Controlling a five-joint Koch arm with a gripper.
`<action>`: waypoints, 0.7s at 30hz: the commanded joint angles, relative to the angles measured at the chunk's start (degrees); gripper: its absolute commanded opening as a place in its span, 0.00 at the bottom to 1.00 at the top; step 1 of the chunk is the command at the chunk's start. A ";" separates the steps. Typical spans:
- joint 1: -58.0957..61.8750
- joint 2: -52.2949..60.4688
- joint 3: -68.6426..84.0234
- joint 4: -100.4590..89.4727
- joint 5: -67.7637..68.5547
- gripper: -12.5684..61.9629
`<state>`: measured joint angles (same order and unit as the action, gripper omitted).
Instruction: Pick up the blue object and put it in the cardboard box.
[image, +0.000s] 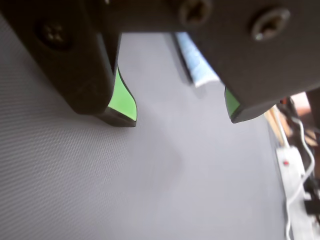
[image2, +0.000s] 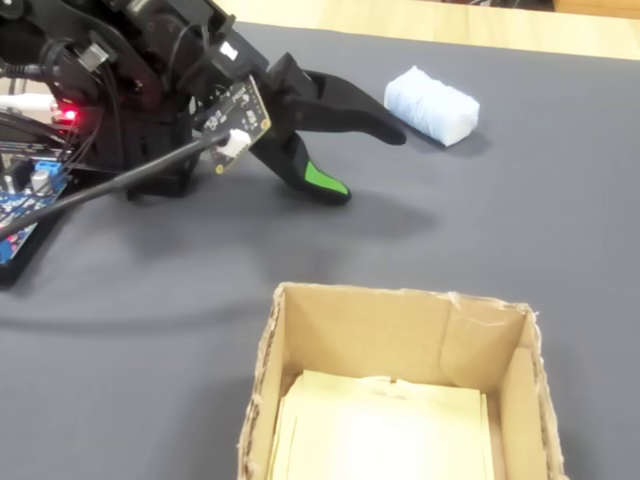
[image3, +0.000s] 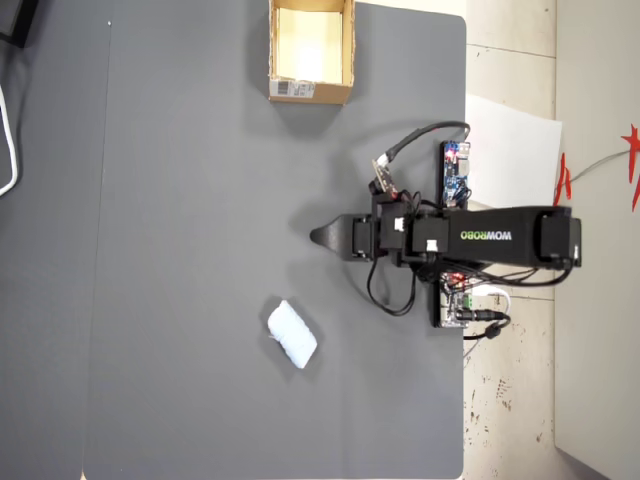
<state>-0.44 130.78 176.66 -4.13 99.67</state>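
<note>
Wrist view shows my claw (image: 182, 117) spread open and empty, low over the table (image: 150, 190). I judge the approach step is in hand. Blue object (image3: 292, 334) lies mid-table; cardboard box (image3: 311, 92) sits at the opposite edge. Next move: swing toward the object.

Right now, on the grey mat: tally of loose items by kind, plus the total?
Pale blue soft block: 1
Cardboard box: 1
Total: 2
The box holds no object; the gripper is open, holding nothing.
</note>
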 joint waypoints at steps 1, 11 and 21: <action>-2.46 4.92 1.58 3.87 2.64 0.63; -7.47 4.83 1.32 3.78 9.32 0.63; -11.87 4.83 1.23 3.69 22.15 0.62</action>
<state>-11.07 130.78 176.66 -3.96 114.96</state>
